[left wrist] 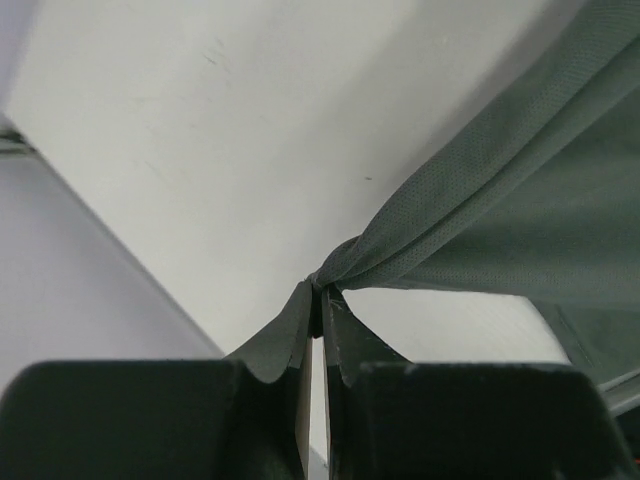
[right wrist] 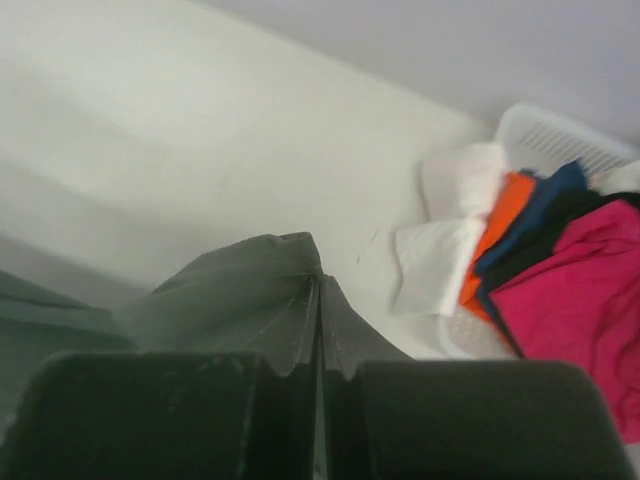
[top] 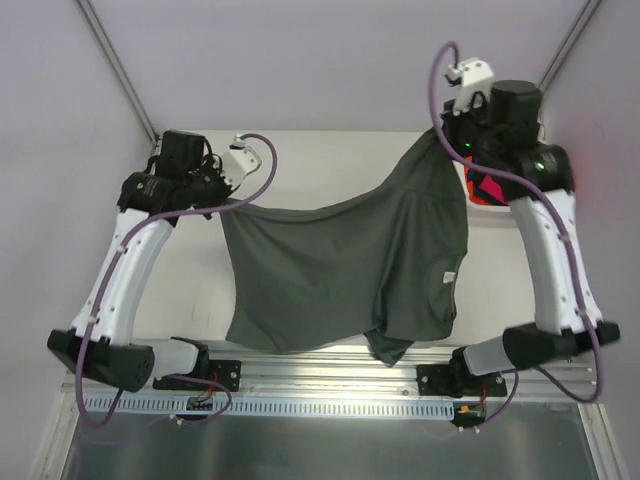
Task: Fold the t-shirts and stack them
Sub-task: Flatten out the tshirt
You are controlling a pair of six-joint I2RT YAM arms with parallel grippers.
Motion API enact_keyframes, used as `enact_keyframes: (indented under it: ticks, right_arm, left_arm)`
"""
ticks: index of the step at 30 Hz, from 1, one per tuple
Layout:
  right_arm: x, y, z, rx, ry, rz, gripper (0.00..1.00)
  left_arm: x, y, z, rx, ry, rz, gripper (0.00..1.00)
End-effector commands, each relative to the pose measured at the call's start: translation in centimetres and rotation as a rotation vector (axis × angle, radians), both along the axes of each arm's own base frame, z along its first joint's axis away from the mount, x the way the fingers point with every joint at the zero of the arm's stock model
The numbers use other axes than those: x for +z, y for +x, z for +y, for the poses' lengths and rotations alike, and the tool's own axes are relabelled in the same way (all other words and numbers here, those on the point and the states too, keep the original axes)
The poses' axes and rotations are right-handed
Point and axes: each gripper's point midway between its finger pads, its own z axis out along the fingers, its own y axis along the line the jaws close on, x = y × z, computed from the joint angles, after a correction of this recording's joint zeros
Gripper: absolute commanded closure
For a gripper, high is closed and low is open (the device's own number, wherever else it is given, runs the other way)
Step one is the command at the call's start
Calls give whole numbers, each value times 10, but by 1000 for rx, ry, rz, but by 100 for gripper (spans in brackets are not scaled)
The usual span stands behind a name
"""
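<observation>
A dark charcoal grey t-shirt (top: pixel 340 270) hangs stretched in the air between my two arms, its lower part draping toward the table's near edge. My left gripper (top: pixel 232 203) is shut on the shirt's left corner; in the left wrist view the cloth (left wrist: pixel 480 200) bunches at the tips of that gripper (left wrist: pixel 320 292). My right gripper (top: pixel 445 135) is shut on the shirt's upper right edge, and the grey cloth (right wrist: pixel 235 290) folds over its tips (right wrist: pixel 318 282). More t-shirts, white (right wrist: pixel 440 250), orange (right wrist: pixel 495 230), navy (right wrist: pixel 535 215) and magenta-pink (right wrist: pixel 575 290), lie heaped at the right.
A white plastic basket (right wrist: pixel 560 135) holds the heap of shirts at the table's far right; in the top view only a strip of orange and pink (top: pixel 485 190) shows behind the right arm. The white table (top: pixel 190 290) runs under the hanging shirt.
</observation>
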Motion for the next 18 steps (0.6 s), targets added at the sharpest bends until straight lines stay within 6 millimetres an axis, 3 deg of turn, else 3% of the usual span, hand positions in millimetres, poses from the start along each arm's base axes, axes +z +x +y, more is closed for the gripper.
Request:
enact_keyframes:
  ticks: [1, 3, 4, 5, 6, 7, 8, 9, 10, 11, 12, 13, 14, 15, 16, 17, 18]
  right_arm:
    - [-60, 45, 26, 70, -35, 148, 99]
    - [-85, 66, 31, 69, -59, 200, 99]
    - [-114, 84, 35, 70, -82, 258, 99]
    - [-127, 96, 39, 74, -92, 278, 99]
    - [-129, 109, 40, 69, -105, 269, 100]
    - [-162, 129, 44, 64, -134, 323, 100]
    - [-172, 140, 43, 59, -154, 335, 100]
    - [-165, 156, 43, 43, -168, 298, 100]
    - [-178, 168, 42, 32, -187, 306, 99]
    - [-202, 186, 41, 27, -218, 319, 99]
    - [-204, 199, 42, 20, -227, 297, 100]
    - [-211, 209, 36, -8, -256, 286, 99]
    - [-228, 225, 34, -15, -279, 279, 99]
    - [-231, 233, 31, -34, -295, 264, 99]
    - [-233, 241, 28, -48, -302, 246, 99]
    - [-235, 251, 25, -66, -303, 219, 100]
    - [-243, 257, 23, -76, -307, 217, 100]
  left_arm:
    - [-46, 23, -2, -51, -55, 109, 100]
    - [-76, 50, 4, -28, -70, 164, 100]
    - [-85, 59, 4, -29, -85, 179, 100]
    - [-92, 70, 5, -23, -95, 188, 100]
    - [-115, 87, 8, -7, -103, 227, 100]
    - [-117, 102, 9, -4, -105, 219, 100]
    - [-124, 115, 12, 9, -102, 222, 100]
    - [-149, 130, 14, 27, -98, 268, 100]
    - [-140, 154, 20, 42, -101, 221, 100]
    - [-144, 168, 25, 62, -90, 213, 100]
    - [-170, 182, 28, 76, -81, 257, 100]
    - [-153, 208, 31, 84, -79, 191, 100]
    - [-155, 221, 35, 99, -63, 176, 100]
    - [-176, 234, 36, 99, -48, 199, 100]
    - [-158, 254, 37, 97, -47, 135, 100]
    - [-159, 264, 39, 106, -34, 120, 100]
    - [-174, 274, 41, 108, -22, 130, 100]
